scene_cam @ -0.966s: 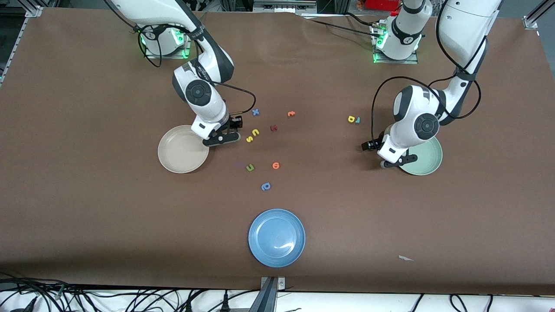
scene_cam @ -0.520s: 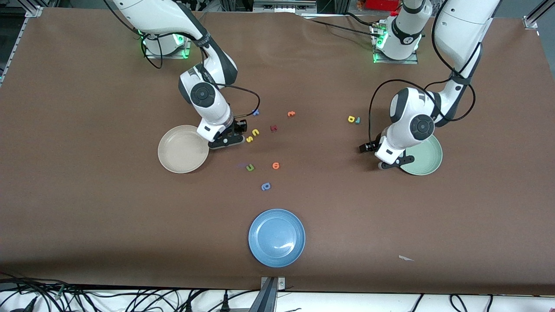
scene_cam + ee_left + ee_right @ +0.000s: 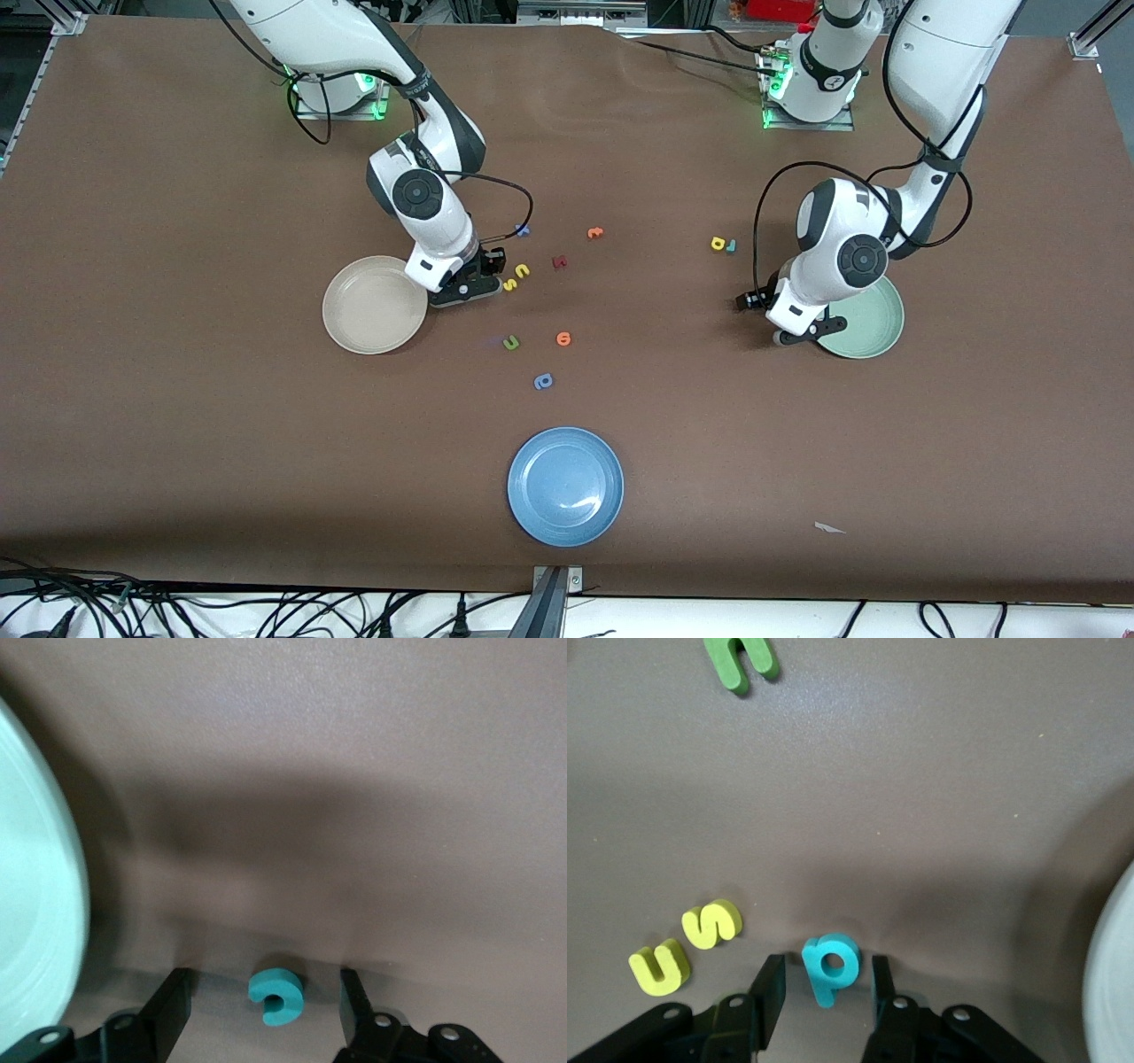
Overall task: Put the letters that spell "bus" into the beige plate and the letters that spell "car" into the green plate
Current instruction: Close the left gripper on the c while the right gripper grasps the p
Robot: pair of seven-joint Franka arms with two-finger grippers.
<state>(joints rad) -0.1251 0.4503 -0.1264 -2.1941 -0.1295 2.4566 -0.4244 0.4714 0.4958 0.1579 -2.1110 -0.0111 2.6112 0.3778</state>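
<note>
My right gripper is down on the table beside the beige plate. It is open, its jaws close on either side of the teal "b" without touching it. The yellow "u" and "s" lie just beside it. My left gripper is low next to the green plate and is open. The teal "c" lies flat between its jaws with a gap on each side. The yellow "a" and teal "r" lie together, farther from the front camera.
A blue plate sits near the table's front edge. Loose in the middle lie a green "u", a periwinkle letter, two orange letters, a dark red one and a blue "x".
The right gripper has moved from the beige plate's rim toward the yellow letters and come down around the "b". The left gripper shifted slightly by the green plate. Both pairs of jaws have narrowed.
</note>
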